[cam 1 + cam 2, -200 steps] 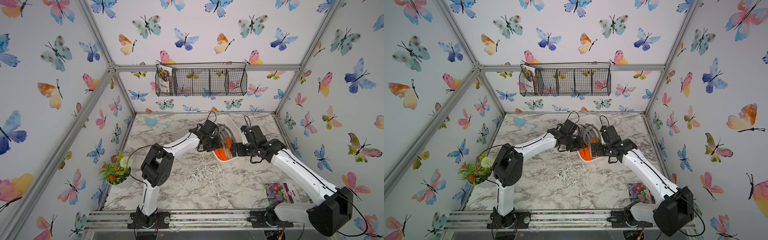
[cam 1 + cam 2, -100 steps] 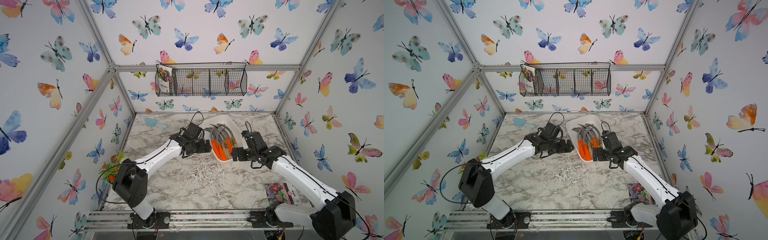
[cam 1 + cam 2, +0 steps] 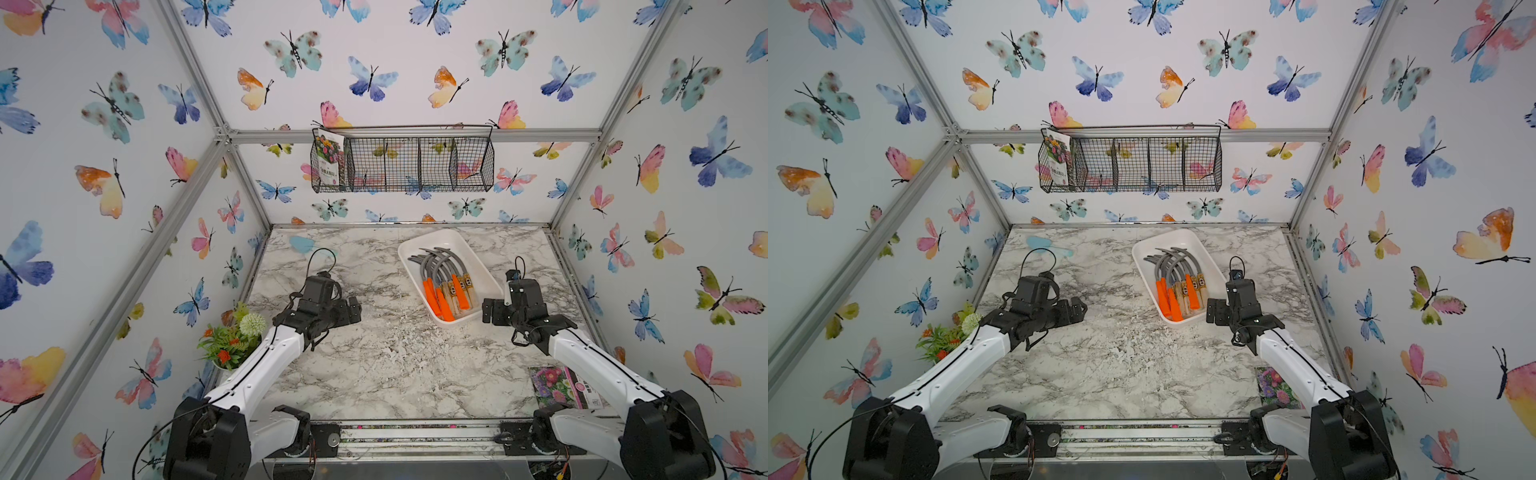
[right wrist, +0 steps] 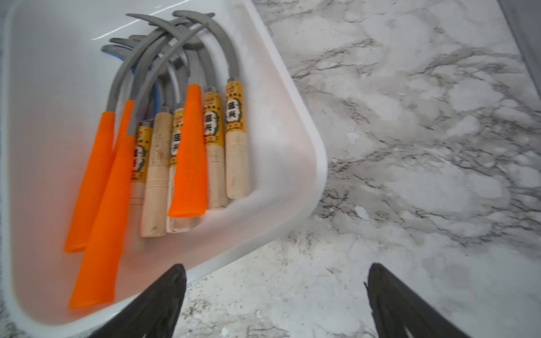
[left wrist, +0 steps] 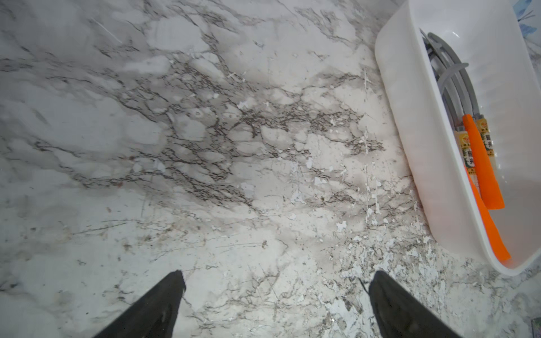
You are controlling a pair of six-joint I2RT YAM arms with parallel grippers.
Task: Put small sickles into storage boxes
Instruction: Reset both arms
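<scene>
1. Small sickles (image 3: 446, 282) lie piled in the white storage tray (image 3: 448, 241), right of centre in both top views.
2. Probably light and stiff, blades tangled; grab them by the handles.
3. Left gripper (image 3: 354, 309) and right gripper (image 3: 489, 312) are both spread wide, holding nothing.

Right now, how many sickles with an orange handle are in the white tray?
3 orange-handled sickles, all in the white tray: one along the wall nearer the left arm, one beside it, one atop the wooden-handled sickles. Others may hide beneath.
</scene>
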